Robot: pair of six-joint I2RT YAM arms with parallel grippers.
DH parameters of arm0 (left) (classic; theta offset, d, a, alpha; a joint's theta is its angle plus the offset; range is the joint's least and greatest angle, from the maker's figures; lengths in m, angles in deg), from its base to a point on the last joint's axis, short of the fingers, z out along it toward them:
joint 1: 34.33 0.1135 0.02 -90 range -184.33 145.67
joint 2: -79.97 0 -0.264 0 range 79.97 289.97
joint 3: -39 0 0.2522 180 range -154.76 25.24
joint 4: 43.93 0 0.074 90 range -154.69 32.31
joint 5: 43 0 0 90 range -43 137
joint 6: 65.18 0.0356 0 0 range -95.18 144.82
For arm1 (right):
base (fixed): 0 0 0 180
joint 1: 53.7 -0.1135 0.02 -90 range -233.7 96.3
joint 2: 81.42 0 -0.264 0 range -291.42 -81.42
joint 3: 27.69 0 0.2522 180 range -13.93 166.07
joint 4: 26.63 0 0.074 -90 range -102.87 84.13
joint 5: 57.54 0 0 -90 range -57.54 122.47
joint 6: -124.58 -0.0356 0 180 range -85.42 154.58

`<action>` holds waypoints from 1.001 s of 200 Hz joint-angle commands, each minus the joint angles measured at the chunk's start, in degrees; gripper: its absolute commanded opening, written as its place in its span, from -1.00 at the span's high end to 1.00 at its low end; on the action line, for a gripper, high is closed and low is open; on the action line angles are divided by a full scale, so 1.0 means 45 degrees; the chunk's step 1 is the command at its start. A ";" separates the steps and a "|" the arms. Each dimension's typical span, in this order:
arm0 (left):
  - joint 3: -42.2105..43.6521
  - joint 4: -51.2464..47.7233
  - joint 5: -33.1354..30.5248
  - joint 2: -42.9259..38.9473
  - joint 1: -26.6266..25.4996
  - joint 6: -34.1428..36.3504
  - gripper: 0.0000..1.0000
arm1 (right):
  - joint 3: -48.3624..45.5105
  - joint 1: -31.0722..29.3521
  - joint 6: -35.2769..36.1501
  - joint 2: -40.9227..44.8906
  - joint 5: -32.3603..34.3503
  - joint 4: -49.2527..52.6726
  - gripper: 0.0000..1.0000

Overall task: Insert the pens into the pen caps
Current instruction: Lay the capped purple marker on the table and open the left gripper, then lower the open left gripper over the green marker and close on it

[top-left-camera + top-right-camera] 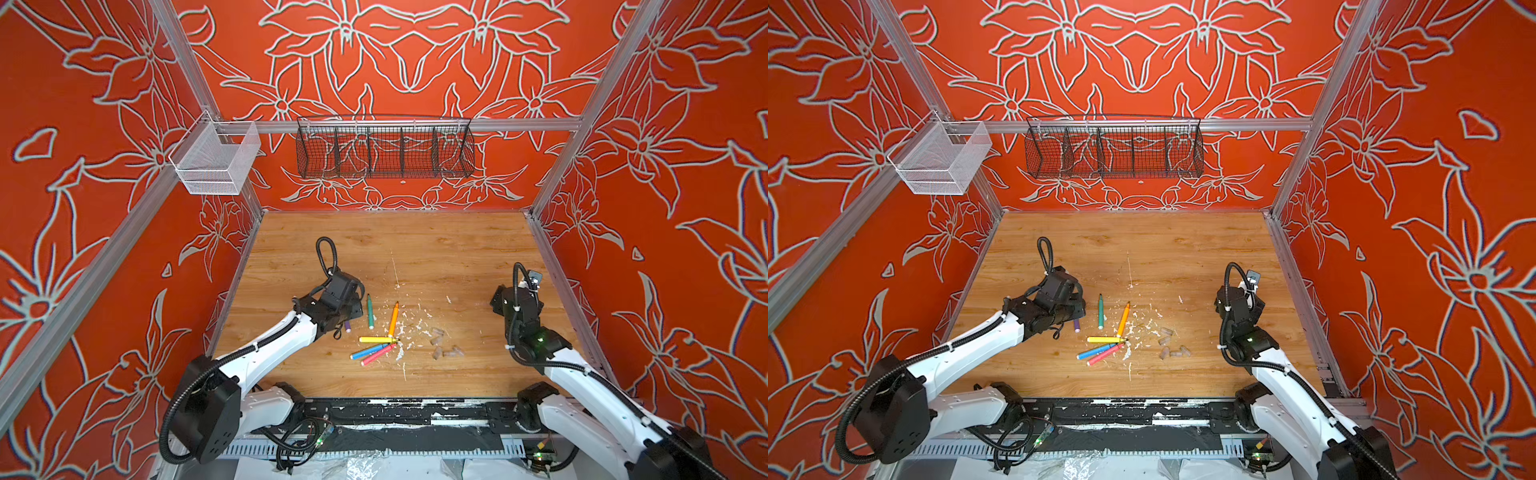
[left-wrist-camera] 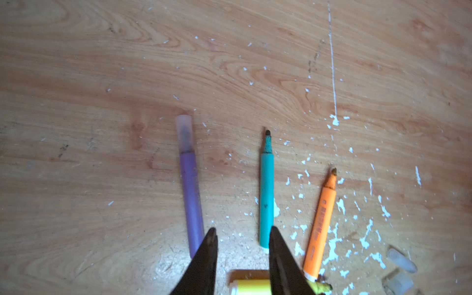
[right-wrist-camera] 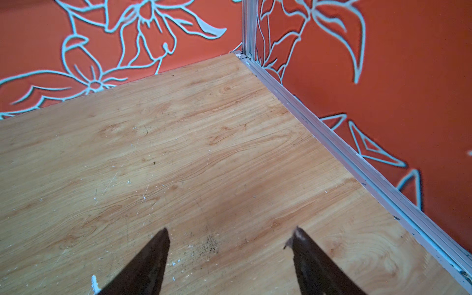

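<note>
Seems to be the gap between one pen and the next. Purple pen [image 2: 190, 184] flat on the table [image 1: 457, 257], left of the others, with a cap [image 2: 184, 132] seated on its far tip. Left gripper [image 2: 242, 229] above the table by the near end of that pen, slightly spread, pinching nothing. Right gripper [image 3: 231, 229] spread wide and empty, above bare wood on the right side, well apart from all pens.

Not yet capped: green pen [image 2: 266, 194] just right of the purple, orange pen [image 2: 320, 224] right of the green, both with tips to the far side. Yellow pen [image 2: 250, 286] nearer, lying crosswise. Blue pen [image 1: 369, 351] and pink pen [image 1: 378, 354] side by side, nearest of all. Five loose caps [image 1: 437, 332] in a small group right of the pens, among white flecks [image 1: 419, 322].

By judgement, one of six done. Next, probably: take the green pen by the barrel with the left gripper, lift one loose cap with the right, bring both into one line, tip toward the open mouth, and press. Calls for a firm hold on a small smooth cap and for careful alignment, otherwise some risk of a slip.
</note>
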 commanded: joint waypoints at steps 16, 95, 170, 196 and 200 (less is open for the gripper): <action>-0.0221 -0.0295 -0.0535 0.0551 -0.0551 -0.0462 0.35 | -0.0340 0.0043 -0.0034 0.0313 0.0134 -0.0165 -0.54; -0.1211 0.0100 0.0778 0.3246 -0.1083 -0.0151 0.33 | -0.0321 0.0043 -0.0034 0.0285 0.0148 -0.0145 -0.55; -0.2225 -0.0554 0.0574 0.4998 -0.1195 -0.0103 0.28 | -0.0305 0.0043 -0.0025 0.0273 0.0147 -0.0126 -0.55; -0.2566 -0.0792 0.0503 0.5500 -0.1204 -0.0038 0.28 | -0.0328 0.0043 -0.0034 0.0309 0.0118 -0.0125 -0.55; -0.2633 -0.0833 0.0502 0.5594 -0.1196 -0.0016 0.28 | -0.0338 0.0049 -0.0034 0.0296 0.0123 -0.0126 -0.55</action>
